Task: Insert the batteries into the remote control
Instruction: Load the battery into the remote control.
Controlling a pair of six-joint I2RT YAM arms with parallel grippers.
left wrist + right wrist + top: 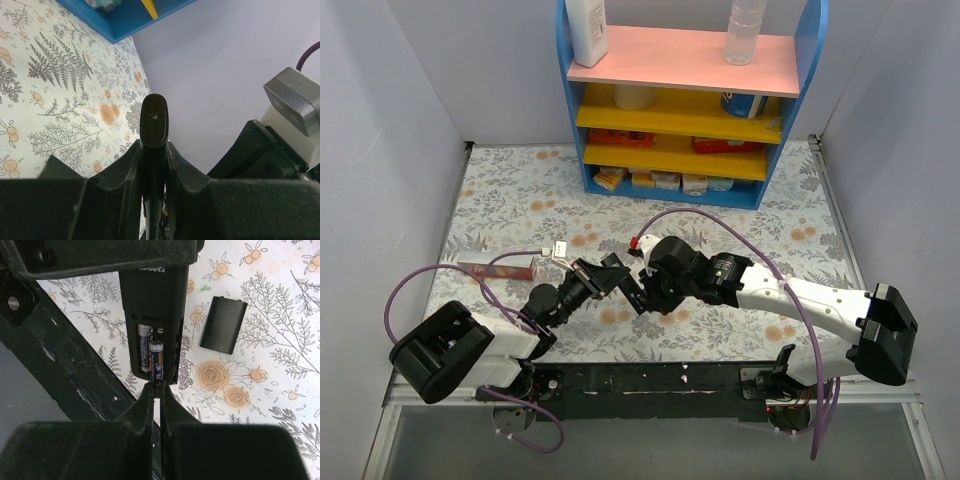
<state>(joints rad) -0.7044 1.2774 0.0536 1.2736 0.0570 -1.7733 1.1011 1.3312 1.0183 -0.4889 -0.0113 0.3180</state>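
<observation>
So the left end effector (154, 150) is clenched on the remote (150, 295), holding it up off the counter (260, 370). In the left wrist view you see the remote edge-on, poking out from between the two fingers, which are tight against both its sides.

The right wrist cam has the better angle. The remote's back faces the camera and the battery bay is open. Both batteries are in there: the far battery (144, 337) sits deeper and is half hidden, and the near battery (156, 362) lies next to it with its blue and orange label fully showing. A little spring shows just above the near one. Its lower end reaches right to the end edge of the remote.

The right end effector (156, 390) has its fingers almost together, with only a thin slit between them. The tips are right at the lower end of the near battery. Honestly I can't tell whether it's pinching that end or just touching it.

The cover (223, 325) is lying flat on the floral counter, off to the side of the remote and not touching it.

From the top cam the two end effectors meet mid-counter, and a blue shelf (690, 100) stands at the back. A reddish box (500, 268) lies beside the left arm
</observation>
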